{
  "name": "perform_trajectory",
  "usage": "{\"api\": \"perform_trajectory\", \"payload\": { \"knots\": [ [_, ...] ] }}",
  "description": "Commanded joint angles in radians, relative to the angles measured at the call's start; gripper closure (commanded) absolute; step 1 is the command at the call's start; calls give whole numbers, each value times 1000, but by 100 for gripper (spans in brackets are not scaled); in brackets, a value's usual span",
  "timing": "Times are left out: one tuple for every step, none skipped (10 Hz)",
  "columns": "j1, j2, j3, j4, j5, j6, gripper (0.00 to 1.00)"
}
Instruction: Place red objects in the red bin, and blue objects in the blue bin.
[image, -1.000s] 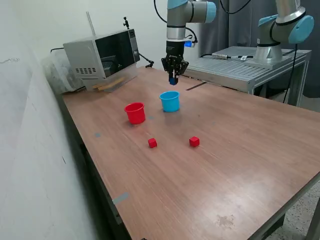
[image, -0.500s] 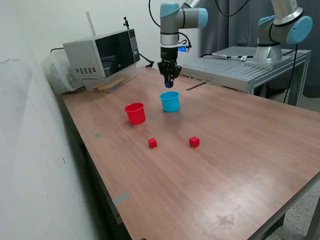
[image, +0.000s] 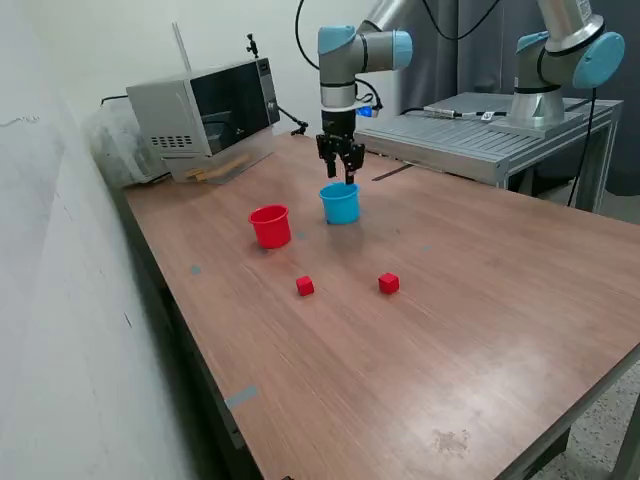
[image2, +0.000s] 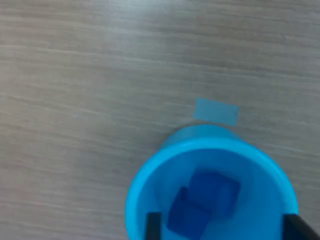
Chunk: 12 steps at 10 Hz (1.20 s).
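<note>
Both blue cubes (image2: 202, 202) sit touching inside the blue cup (image: 340, 204), gripper (image: 340, 168) directly above it, red cup (image: 270, 226) just beside on the exterior view's left, two red cubes (image: 305, 286) nearer the camera, apart.

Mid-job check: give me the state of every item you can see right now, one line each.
Pincer: open, empty, above the blue cup.
Blue cup: upright, two blue cubes inside.
Red cup: upright; contents hidden in these views.
Red cubes: loose on the table, not yet sorted.
Microwave: door shut.
</note>
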Motion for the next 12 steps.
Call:
{"api": "perform_trajectory", "payload": {
  "knots": [
    [34, 5, 3, 0, -7, 33, 0],
    [65, -8, 7, 9, -3, 39, 0],
    [110, -42, 12, 9, -3, 74, 0],
    [199, -64, 13, 13, -1, 192, 0],
    [265, -71, 12, 47, 3, 263, 0],
    [334, -76, 12, 72, 5, 312, 0],
    [388, -79, 4, 75, 5, 376, 0],
    [430, -79, 0, 96, 12, 431, 0],
    [479, -76, -16, 108, 35, 446, 0],
    [519, -64, -54, 130, 98, 461, 0],
    [552, -29, -101, 177, 126, 516, 0],
    [597, 13, -143, 182, 124, 591, 0]
  ]
}}
